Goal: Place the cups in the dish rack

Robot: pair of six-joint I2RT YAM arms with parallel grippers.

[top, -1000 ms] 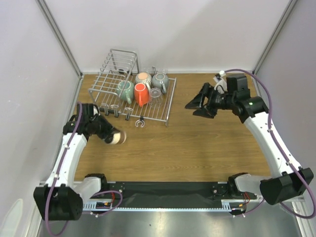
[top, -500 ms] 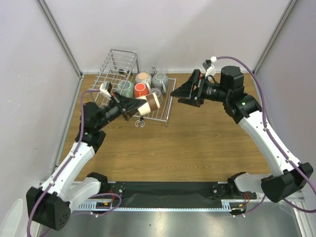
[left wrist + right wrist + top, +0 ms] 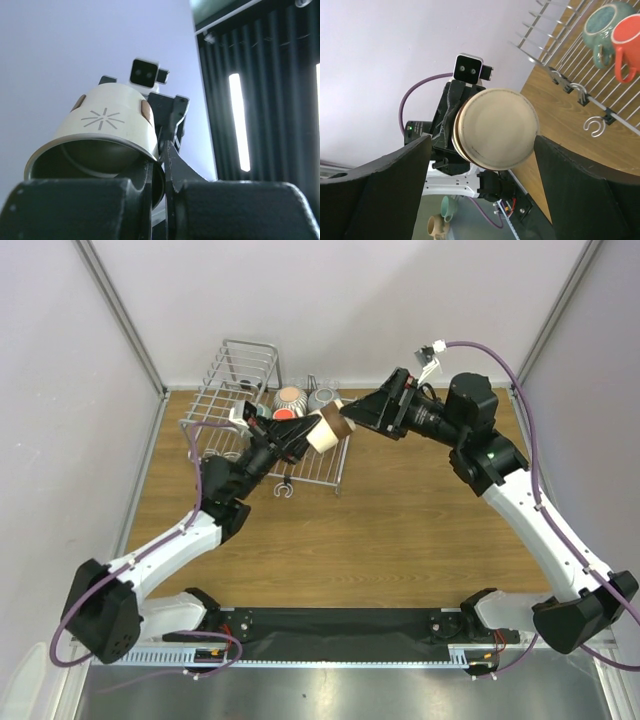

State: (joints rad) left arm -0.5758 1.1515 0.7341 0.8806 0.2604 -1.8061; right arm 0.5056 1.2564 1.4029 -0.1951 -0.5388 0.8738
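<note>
Silver wire of the dish rack (image 3: 215,405) fills the far left of the table, with a teal cup (image 3: 602,22) and an orange-red cup (image 3: 630,42) already on its tray. My left gripper (image 3: 303,438) is clamped on the rim of the cream-beige cup (image 3: 323,434), holding it in the air over the rack's near right corner with its base pointing right. I read that as an offer. The right gripper (image 3: 352,414) has its fingers (image 3: 380,185) spread wide on either side of the base without touching it, placed for a handover.
</note>
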